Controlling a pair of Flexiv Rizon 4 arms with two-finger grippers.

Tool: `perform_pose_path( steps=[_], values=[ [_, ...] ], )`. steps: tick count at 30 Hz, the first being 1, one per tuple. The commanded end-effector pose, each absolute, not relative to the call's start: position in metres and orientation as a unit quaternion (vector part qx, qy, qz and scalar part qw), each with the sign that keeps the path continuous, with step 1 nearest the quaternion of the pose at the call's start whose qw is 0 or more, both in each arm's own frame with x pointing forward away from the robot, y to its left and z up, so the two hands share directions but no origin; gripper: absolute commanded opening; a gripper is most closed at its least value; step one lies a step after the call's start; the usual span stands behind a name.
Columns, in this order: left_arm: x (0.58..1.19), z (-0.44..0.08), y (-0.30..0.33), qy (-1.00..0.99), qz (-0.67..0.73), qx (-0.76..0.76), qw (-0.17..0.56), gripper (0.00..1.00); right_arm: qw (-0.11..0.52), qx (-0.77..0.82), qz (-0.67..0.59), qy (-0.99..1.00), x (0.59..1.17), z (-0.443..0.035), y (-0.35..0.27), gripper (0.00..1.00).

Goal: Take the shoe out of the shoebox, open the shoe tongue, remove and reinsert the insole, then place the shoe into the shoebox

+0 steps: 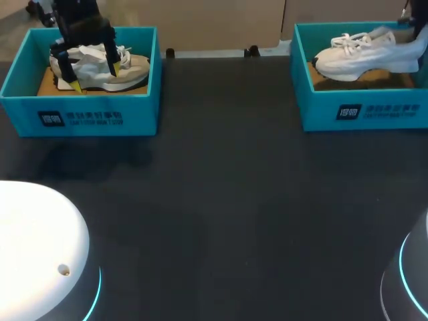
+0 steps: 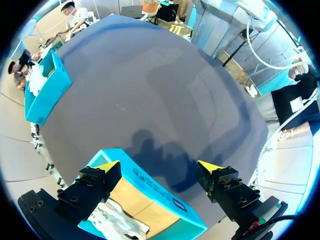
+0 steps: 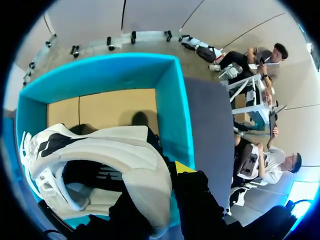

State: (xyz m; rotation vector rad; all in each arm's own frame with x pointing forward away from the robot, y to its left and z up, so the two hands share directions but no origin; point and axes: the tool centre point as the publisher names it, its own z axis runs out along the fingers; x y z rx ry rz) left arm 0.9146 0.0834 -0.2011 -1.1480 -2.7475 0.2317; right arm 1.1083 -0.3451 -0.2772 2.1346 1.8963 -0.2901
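Clearly, the left gripper [image 1: 96,76] is held open above the beige sneaker [image 1: 132,73] inside the left shoebox [image 1: 80,115]. The heel of the white sneaker [image 1: 364,53] is gripped by the right gripper [image 3: 161,184], over the right shoebox [image 1: 364,110] on the dark table [image 1: 221,200].

Teal shoebox [image 2: 150,187] under wide-spread left hand [image 2: 159,166], white shoe [image 2: 117,220] inside

The heel of the white shoe [image 3: 100,165] is held in the right claw [image 3: 167,182]. The left claw [image 1: 93,75] covers part of the grey shoe [image 1: 132,70].
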Motion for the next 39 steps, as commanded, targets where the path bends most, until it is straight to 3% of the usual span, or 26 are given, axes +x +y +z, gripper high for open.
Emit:
perform_pose_path(
  steps=[1, 11, 23, 39],
  values=[
    [0.915, -0.201, 0.083, -0.917, 0.076, -0.383, 0.079, 1.0, 0.137, 0.742, -0.089, 0.65, 1.098, -0.283, -0.347, 0.0],
    [0.915, -0.201, 0.083, -0.917, 0.076, -0.383, 0.079, 1.0, 0.137, 0.742, -0.089, 0.65, 1.098, -0.283, -0.347, 0.0],
    [0.915, -0.201, 0.083, -0.917, 0.076, -0.383, 0.079, 1.0, 0.107, 0.757, -0.083, 0.639, 1.1, -0.328, -0.353, 0.0],
    [0.915, -0.201, 0.083, -0.917, 0.076, -0.383, 0.079, 1.0, 0.11, 0.76, -0.084, 0.635, 1.052, -0.332, -0.348, 0.0]
  ],
)
